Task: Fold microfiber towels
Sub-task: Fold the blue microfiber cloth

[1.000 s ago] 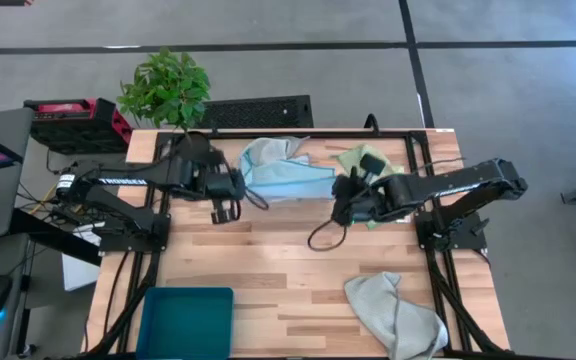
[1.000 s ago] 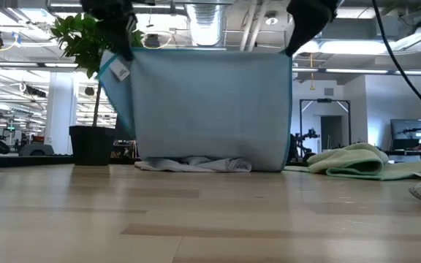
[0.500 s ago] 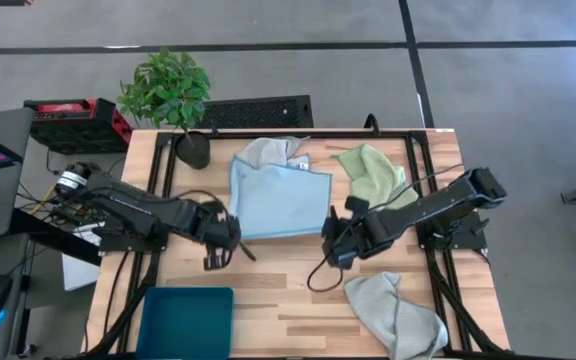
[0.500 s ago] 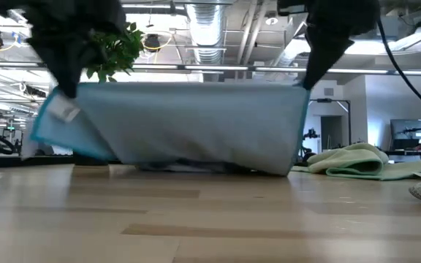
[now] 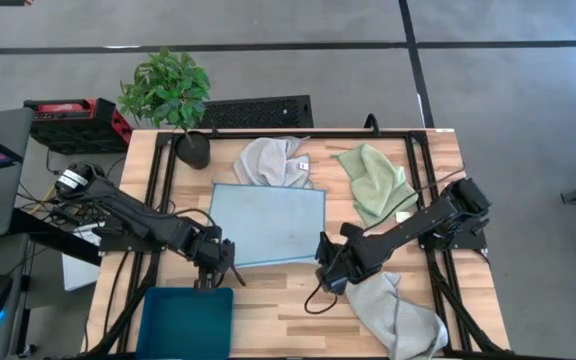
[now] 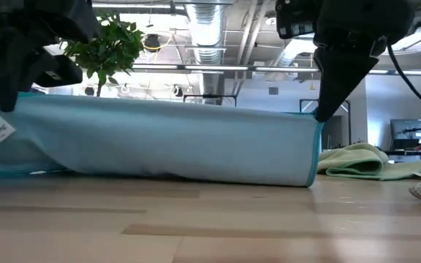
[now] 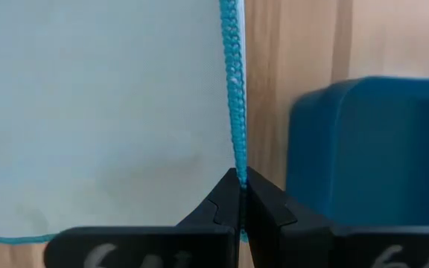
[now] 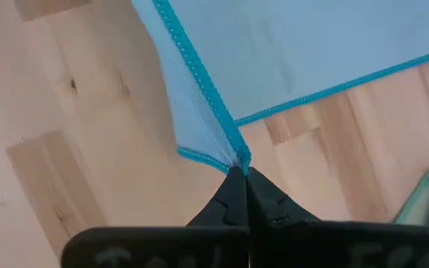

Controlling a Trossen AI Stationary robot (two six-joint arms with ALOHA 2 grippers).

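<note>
The left gripper (image 5: 211,273) is pressed together on one near corner of the light blue towel (image 5: 268,225), its two dark fingers (image 7: 222,208) meeting on the towel's stitched teal edge; it sits low over the wooden table (image 5: 288,300), just beside the teal bin (image 5: 185,322) at the table's front left; the right gripper (image 5: 330,273) is likewise pinched tight on the towel's other near corner, its fingers (image 8: 233,197) closing on the very tip of the hem, close to the front of the table and just beside a pale grey towel (image 5: 396,312) that lies crumpled at the front right

Between the two grippers the light blue towel is spread out nearly flat across the middle of the table, its far edge lying on the wood and its near edge lifted slightly where the corners are held; in the low view it stretches as a long, low blue sheet (image 6: 167,142) with a small white tag (image 6: 1,133) hanging at the left gripper's end

Beyond the blue towel, towards the back of the table, a second pale grey towel (image 5: 273,160) with a small white tag lies bunched; to its right a light green towel (image 5: 375,180) lies loosely rumpled; a potted plant (image 5: 168,95) stands at the back left corner
</note>
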